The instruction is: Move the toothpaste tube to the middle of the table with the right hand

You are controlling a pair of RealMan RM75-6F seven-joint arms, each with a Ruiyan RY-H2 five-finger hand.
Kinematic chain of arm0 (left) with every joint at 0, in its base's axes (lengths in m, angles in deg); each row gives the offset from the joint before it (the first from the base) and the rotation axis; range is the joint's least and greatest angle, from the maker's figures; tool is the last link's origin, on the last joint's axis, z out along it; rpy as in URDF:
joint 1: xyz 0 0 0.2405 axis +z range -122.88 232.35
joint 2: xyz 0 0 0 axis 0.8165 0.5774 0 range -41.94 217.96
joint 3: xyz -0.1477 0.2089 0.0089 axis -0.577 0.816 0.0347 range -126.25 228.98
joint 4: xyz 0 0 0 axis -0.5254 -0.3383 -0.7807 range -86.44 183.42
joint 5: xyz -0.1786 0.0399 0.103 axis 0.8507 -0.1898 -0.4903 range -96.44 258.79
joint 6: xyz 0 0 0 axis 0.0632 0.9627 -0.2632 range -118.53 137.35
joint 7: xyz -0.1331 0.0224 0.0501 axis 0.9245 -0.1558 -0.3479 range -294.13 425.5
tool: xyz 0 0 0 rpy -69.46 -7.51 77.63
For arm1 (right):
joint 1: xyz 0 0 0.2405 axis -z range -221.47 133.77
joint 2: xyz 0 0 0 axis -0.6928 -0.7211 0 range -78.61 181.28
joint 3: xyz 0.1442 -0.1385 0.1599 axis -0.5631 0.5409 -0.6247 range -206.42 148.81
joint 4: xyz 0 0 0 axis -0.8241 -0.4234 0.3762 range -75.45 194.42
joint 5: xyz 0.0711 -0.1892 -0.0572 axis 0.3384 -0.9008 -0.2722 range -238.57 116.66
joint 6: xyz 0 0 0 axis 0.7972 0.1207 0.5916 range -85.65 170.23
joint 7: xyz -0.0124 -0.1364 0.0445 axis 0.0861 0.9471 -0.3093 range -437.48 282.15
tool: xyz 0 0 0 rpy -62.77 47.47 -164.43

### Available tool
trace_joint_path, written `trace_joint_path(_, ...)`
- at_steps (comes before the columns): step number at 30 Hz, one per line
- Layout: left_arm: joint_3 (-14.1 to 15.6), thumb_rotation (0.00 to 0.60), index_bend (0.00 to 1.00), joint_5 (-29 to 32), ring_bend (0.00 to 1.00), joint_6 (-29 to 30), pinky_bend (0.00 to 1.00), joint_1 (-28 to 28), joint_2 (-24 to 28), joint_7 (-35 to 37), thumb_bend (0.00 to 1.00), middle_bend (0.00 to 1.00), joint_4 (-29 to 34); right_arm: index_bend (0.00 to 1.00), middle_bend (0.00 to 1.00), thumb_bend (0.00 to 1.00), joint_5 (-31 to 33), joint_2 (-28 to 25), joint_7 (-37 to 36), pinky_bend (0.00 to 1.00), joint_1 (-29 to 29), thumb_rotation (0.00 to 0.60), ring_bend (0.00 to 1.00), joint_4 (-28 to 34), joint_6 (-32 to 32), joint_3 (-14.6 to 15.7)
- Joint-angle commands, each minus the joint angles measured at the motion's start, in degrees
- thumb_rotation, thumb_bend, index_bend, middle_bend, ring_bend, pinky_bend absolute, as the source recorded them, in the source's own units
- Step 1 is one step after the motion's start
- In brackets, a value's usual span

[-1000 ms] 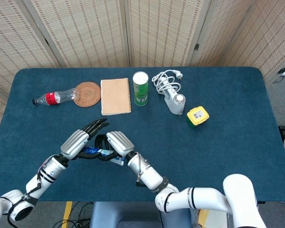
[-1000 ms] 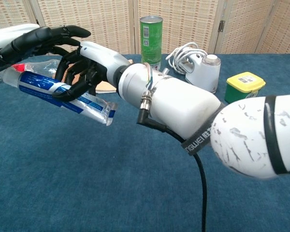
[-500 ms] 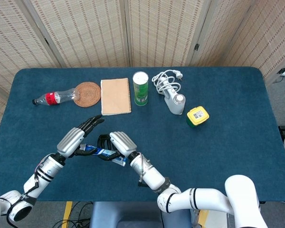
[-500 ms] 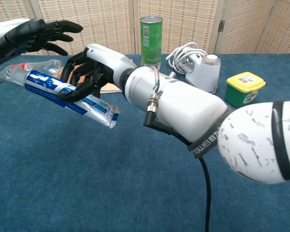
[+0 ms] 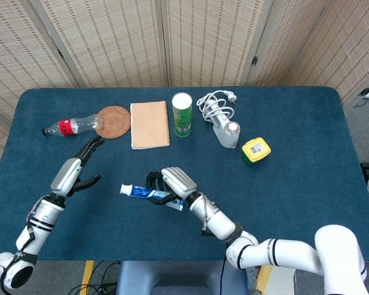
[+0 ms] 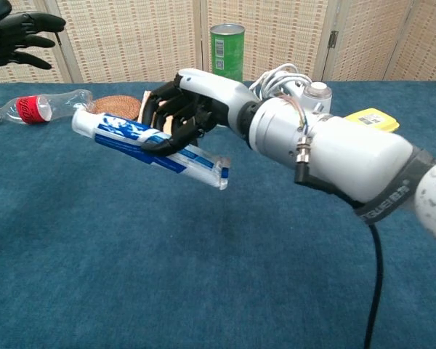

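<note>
Right now my right hand (image 5: pixel 175 184) has the toothpaste tube (image 6: pixel 149 147) wrapped in its fingers, carried level above the table (image 5: pixel 295 184) on the near-left side, short of the middle where I want it. Farther left, my left hand (image 5: pixel 74 173) hangs empty, fingers spread, well apart from the tube.

A staged test room: woven folding screens (image 5: pixel 111 37) enclose a blue-carpeted table (image 5: pixel 295 184) strewn with unrelated household items.
</note>
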Motion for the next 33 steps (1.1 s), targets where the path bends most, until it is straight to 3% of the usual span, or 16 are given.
trace_joint_path(1,-0.32,0.049,0.0,1.24,0.0,-0.15,0.17,0.97,0.56,0.7,0.02,0.0,-0.42,0.75,0.69,0.62,1.58,-7.35,9.02,0.65,-0.57,0.6,0.62,3.28,-4.77,3.17)
trace_joint_path(9,-0.52,0.047,0.0,2.34,0.0,-0.28,0.17,2.52,0.67,1.51,0.02,0.0,-1.81,0.73,0.63,0.51,2.66,-15.65,19.35,0.64,-2.07,0.6,0.59,5.31,-9.06,8.16)
trace_joint_path(15,-0.57,0.047,0.0,2.65,0.0,-0.95,0.17,2.96,0.21,1.16,0.02,0.0,-2.64,0.7,0.61,0.46,-2.81,-16.57,18.48,0.62,-2.44,0.6,0.57,2.07,-10.31,10.52)
trace_joint_path(20,-0.76,0.048,0.0,2.71,0.0,-1.12,0.17,3.23,-0.12,0.66,0.02,0.0,-3.11,0.66,0.56,0.42,-9.17,-15.09,12.63,0.57,-2.4,0.6,0.52,-2.65,-9.17,11.26)
trace_joint_path(22,-0.82,0.049,0.0,2.86,0.0,-1.33,0.17,3.35,-0.2,0.54,0.02,0.0,-3.32,0.57,0.5,0.36,-11.29,-14.48,9.99,0.51,-2.83,0.6,0.45,-5.14,-9.73,11.87)
trace_joint_path(26,-1.0,0.047,0.0,3.0,0.0,-1.55,0.17,3.52,-0.39,0.2,0.02,0.0,-3.65,0.24,0.32,0.17,-13.52,-13.15,8.08,0.35,-3.57,0.6,0.26,-8.77,-9.76,12.39)
trace_joint_path(29,-1.13,0.05,0.0,3.12,0.0,-1.62,0.17,3.74,-0.29,0.12,0.02,0.0,-3.8,0.05,0.22,0.14,-13.53,-13.58,7.26,0.28,-3.5,0.6,0.17,-8.8,-9.33,12.15)
trace_joint_path(33,-1.51,0.047,0.0,3.63,0.0,-1.53,0.17,4.19,0.01,0.29,0.02,0.0,-4.35,0.0,0.16,0.13,-12.76,-16.22,8.0,0.25,-2.25,0.6,0.13,-6.11,-6.85,11.39)
